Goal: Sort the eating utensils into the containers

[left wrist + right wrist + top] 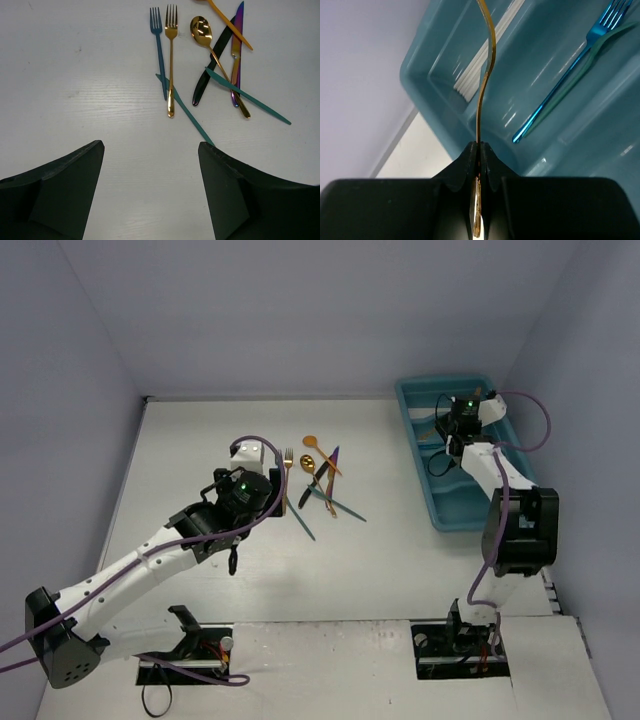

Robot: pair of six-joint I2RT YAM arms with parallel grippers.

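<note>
Loose eating utensils lie in a pile (320, 478) mid-table. In the left wrist view I see a teal-blue fork (159, 50), a gold fork (171, 60), a gold spoon (201, 27), a black knife (212, 65), a purple-iridescent knife (236, 55) and a teal knife (250, 97). My left gripper (150, 146) hovers open just left of the pile (246, 465), nothing between its fingers. My right gripper (480, 145) is shut on a thin gold utensil (481, 110), seen edge-on, above the far end of the teal-blue tray (458, 508). The containers hold white pieces (480, 65) and a blue fork (570, 70).
The tray sits along the right wall (580, 390). A second teal piece (187, 110) runs from under the gold fork toward my left gripper's right finger (225, 185). The left part of the table (170, 460) is bare white board.
</note>
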